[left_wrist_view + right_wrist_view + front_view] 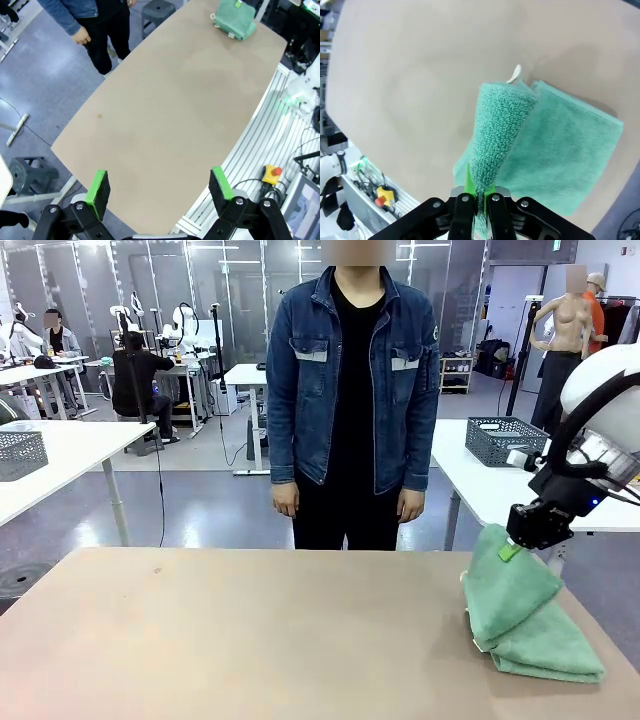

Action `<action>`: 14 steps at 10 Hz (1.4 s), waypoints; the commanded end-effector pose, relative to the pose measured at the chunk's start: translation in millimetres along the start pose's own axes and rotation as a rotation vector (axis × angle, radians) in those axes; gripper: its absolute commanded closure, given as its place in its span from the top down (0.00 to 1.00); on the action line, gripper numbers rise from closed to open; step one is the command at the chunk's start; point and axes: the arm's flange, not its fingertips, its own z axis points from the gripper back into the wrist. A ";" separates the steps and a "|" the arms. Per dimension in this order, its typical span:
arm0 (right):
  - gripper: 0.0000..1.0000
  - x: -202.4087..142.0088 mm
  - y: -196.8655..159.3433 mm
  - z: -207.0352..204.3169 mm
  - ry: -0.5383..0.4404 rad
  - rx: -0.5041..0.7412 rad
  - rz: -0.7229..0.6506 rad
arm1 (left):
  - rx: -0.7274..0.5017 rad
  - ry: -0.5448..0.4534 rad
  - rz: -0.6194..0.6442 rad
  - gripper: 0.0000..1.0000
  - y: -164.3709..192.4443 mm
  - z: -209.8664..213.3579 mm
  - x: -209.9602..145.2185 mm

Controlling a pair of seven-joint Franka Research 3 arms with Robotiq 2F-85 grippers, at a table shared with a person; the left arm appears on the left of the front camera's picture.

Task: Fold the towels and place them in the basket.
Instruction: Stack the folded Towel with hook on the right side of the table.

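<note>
Towels (530, 615) stacked at four o'clock — right gripper (512, 550) pinches the top one's corner, seemingly to lift it; left gripper (159, 192) spread wide, idle.

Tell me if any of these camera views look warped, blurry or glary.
Left wrist view: wide-angle bend curves the tan table edges. Right wrist view: the mint-green terry towel is sharp, the table edge bows. Front view: even light, soft floor glare, the white right arm's casing slightly overexposed.

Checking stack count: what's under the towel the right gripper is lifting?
A second folded towel lies flat beneath the lifted towel, on the table. Anything under that one is covered.
</note>
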 end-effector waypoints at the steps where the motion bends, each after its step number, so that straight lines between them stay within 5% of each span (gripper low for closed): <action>1: 0.06 10.5 -23.5 -10.1 0.046 -0.059 -0.060 | -0.001 0.003 -0.017 1.00 -0.6 0.5 -0.1; 5: 0.06 -7.4 -38.8 -26.7 0.097 -0.197 -0.171 | -0.001 0.003 -0.017 1.00 -0.6 0.5 -0.1; 11: 0.97 -22.2 -16.6 -37.0 0.051 -0.395 -0.255 | -0.001 0.003 -0.017 1.00 -0.6 0.5 -0.1; 14: 1.00 -30.7 -3.1 -28.3 0.024 -0.453 -0.298 | -0.001 0.003 -0.017 1.00 -0.6 0.5 -0.1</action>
